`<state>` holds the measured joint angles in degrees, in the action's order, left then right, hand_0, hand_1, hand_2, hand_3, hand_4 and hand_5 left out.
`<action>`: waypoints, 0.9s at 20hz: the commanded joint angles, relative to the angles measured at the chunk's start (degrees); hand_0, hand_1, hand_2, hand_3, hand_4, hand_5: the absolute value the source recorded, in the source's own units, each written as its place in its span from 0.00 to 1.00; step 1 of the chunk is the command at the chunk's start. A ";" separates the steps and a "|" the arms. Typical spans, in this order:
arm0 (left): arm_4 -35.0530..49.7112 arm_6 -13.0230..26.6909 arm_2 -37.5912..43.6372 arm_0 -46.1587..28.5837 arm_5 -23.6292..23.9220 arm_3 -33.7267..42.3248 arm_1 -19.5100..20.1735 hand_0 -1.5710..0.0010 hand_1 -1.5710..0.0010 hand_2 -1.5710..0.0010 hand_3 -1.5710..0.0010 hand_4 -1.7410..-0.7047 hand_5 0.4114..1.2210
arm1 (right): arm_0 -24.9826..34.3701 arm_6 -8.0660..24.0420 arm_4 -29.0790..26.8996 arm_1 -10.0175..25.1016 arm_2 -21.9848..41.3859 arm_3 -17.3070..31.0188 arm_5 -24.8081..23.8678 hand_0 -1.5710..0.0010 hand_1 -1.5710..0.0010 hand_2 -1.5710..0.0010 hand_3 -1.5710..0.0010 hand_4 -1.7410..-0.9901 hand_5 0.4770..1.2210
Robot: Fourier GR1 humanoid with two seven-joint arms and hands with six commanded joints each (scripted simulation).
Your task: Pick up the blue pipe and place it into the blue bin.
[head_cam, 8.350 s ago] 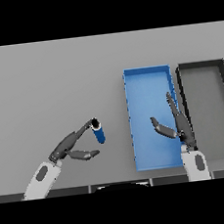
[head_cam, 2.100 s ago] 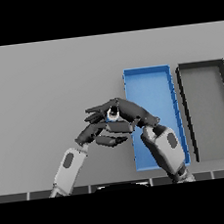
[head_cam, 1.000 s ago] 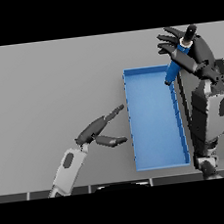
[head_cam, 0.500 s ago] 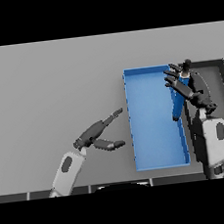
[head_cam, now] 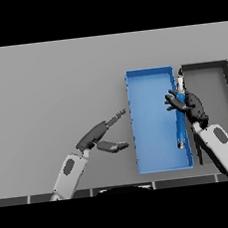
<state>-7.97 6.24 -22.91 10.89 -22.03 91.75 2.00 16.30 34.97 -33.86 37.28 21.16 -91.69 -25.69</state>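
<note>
I see the table (head_cam: pixel 47 78) filling the view, grey and flat. Toward its right edge stand two bins side by side, long sides touching or nearly so. The blue bin (head_cam: pixel 159 166) is the nearer to the middle; the black bin (head_cam: pixel 206 66) sits just right of it and runs out past the right edge of the view.

My right arm comes up from the table's lower right corner. The right hand (head_cam: pixel 191 106) rests over the blue bin's right wall, about halfway along it, fingers curled in toward the pipe (head_cam: pixel 180 128) and touching it at its upper part. I read that as a grasp on the pipe, though a loose one.

The pipe is held over the blue bin, stretched along the right wall, its lower end near the bin's near right corner and above the floor. Its upper end, with a pale tip, pokes up beside the wall near the far right corner.

My left hand (head_cam: pixel 99 137) hovers over bare table left of the blue bin, released, fingers straight, thumb spread below.
</note>
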 commanded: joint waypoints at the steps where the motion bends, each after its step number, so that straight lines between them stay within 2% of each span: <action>1: 0.00 -0.05 0.05 0.07 0.00 -0.10 0.02 1.00 1.00 1.00 1.00 0.83 0.01 | 0.32 0.00 -0.62 0.69 0.86 0.44 -0.08 0.40 0.46 0.45 0.68 0.32 1.00; 3: -0.08 -0.08 0.05 0.01 -0.15 -0.30 0.18 1.00 1.00 1.00 1.00 0.83 0.02 | 2.32 -0.02 -3.89 3.80 5.06 1.58 -0.39 0.62 0.65 0.65 0.79 0.54 1.00; 6: 0.65 0.08 0.43 0.15 -0.18 0.36 0.24 1.00 1.00 1.00 1.00 0.83 0.02 | 9.11 -0.03 -11.17 12.48 18.09 3.03 0.14 0.80 0.82 0.82 0.89 0.75 0.82; 7: 0.62 0.20 0.30 -0.02 -0.16 0.45 0.18 1.00 1.00 1.00 1.00 0.83 0.02 | 10.65 -0.03 -12.08 14.08 20.79 2.78 1.16 0.84 0.86 0.86 0.92 0.80 0.74; 8: 0.71 -0.07 0.24 -0.31 -0.31 0.52 0.29 1.00 1.00 1.00 1.00 0.83 0.02 | 11.03 -0.02 -12.02 14.18 21.40 2.91 1.77 0.87 0.89 0.89 0.93 0.84 0.67; 11: 0.27 0.27 -0.23 -0.45 -0.25 0.90 0.23 1.00 1.00 1.00 1.00 0.83 0.02 | 13.61 -0.02 -12.68 15.19 25.85 3.39 1.80 0.94 0.94 0.94 0.97 0.89 0.53; 18: -0.06 -0.33 -0.04 -1.07 -0.03 0.69 0.69 1.00 1.00 1.00 1.00 0.82 0.02 | 15.83 -0.05 -12.00 15.83 29.99 4.56 1.85 0.99 0.99 0.99 0.99 0.94 0.29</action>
<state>-8.02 5.88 -22.94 9.81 -22.06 92.44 2.71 32.12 34.88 -45.86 53.11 51.15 -87.13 -23.84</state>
